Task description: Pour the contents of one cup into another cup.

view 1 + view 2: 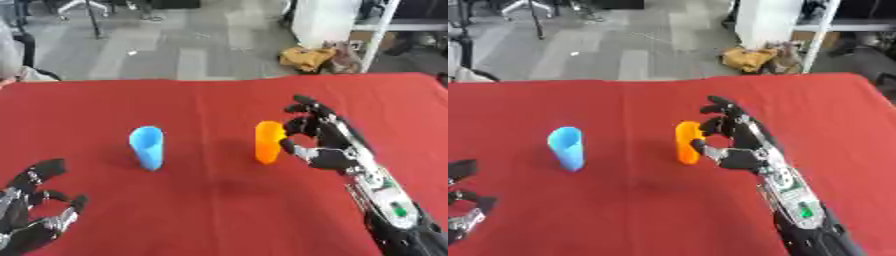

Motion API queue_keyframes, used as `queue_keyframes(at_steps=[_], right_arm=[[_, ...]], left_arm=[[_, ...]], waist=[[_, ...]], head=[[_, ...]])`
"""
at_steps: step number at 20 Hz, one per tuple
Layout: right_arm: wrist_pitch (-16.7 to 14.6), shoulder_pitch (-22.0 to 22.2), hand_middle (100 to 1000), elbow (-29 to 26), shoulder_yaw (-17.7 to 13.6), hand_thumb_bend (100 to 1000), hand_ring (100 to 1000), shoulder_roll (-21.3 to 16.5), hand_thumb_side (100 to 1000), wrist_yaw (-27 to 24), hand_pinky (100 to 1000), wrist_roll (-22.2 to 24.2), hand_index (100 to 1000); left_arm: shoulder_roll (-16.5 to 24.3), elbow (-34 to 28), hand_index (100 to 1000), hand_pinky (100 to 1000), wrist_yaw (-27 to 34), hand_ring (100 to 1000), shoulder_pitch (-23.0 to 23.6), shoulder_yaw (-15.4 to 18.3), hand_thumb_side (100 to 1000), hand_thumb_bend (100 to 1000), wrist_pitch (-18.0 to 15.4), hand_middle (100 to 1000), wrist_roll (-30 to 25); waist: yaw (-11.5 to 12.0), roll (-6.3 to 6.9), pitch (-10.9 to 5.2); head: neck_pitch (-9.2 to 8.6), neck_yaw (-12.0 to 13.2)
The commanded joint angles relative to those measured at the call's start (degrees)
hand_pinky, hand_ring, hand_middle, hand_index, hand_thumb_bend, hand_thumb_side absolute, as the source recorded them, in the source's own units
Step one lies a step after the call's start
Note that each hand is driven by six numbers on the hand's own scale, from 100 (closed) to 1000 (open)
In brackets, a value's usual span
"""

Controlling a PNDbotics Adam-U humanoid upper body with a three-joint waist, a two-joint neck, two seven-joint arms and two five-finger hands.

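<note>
Right hand at the orange cup

Here the right hand [325,145] sits beside the upright orange cup [269,142] on the red bench [219,200], fingers spread, not closed round it. The blue cup [147,147] stands apart; left hand [35,210] rests open, lower left

Lighting bright, even, diffuse; source direction not determinable. Both views soft throughout, edges smeared. Faint dark shadow patch on red tablecloth [219,100] near centre front. Blue cup [147,147] and orange cup [269,142] outlines blurred, rims indistinct. No harsh glare. Floor beyond table pale, washed.
</note>
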Motion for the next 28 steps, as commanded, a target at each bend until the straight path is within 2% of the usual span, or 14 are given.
queue_keyframes(at_steps=[1,6,7,13,20,28], right_arm=[[-0.2,-0.6,752,-2.0,-0.6,490,649,-0.7,100,-0.4,642,0.0,933],[-0.2,-0.7,753,-3.3,-0.9,490,651,-0.4,100,-0.9,643,-0.3,933],[-0.2,-0.8,753,-3.6,-1.0,490,653,-0.4,100,-1.0,643,-0.5,933],[-0.4,-1.2,752,-5.8,-1.7,491,655,-0.2,100,-1.8,646,-1.4,933],[-0.2,-1.8,751,-7.9,-1.8,493,657,0.2,100,-2.4,647,-1.7,932],[-0.1,-2.5,751,-10.6,-1.3,495,658,1.0,100,-3.0,651,-1.2,932]], left_arm=[[0.9,2.0,755,587,-0.2,924,-2.7,0.0,100,497,-0.1,860,1.8],[0.7,8.0,760,605,-2.0,946,-7.6,-0.9,100,553,-0.8,877,4.4],[0.7,9.2,764,607,-2.4,947,-8.5,-1.2,100,627,-1.0,879,4.5],[0.6,17.7,777,614,-4.4,950,-14.2,-2.1,100,715,-3.1,880,2.8],[0.2,25.7,780,616,-5.8,949,-19.3,-1.9,100,714,-5.7,880,2.0],[-0.1,29.6,784,615,-5.2,951,-23.5,-1.8,100,704,-7.2,883,1.5]], waist=[[-0.1,0.06,-0.83],[-0.7,-0.07,-0.75],[-0.9,-0.12,-0.7],[-2.1,-0.5,-0.34],[-3.8,-0.88,0.36],[-5.9,-1.51,1.52]], head=[[-0.19,0.2],[-0.36,0.5],[-0.38,0.6],[-0.73,1.1],[-1.45,1.9],[-2.17,2.9]])
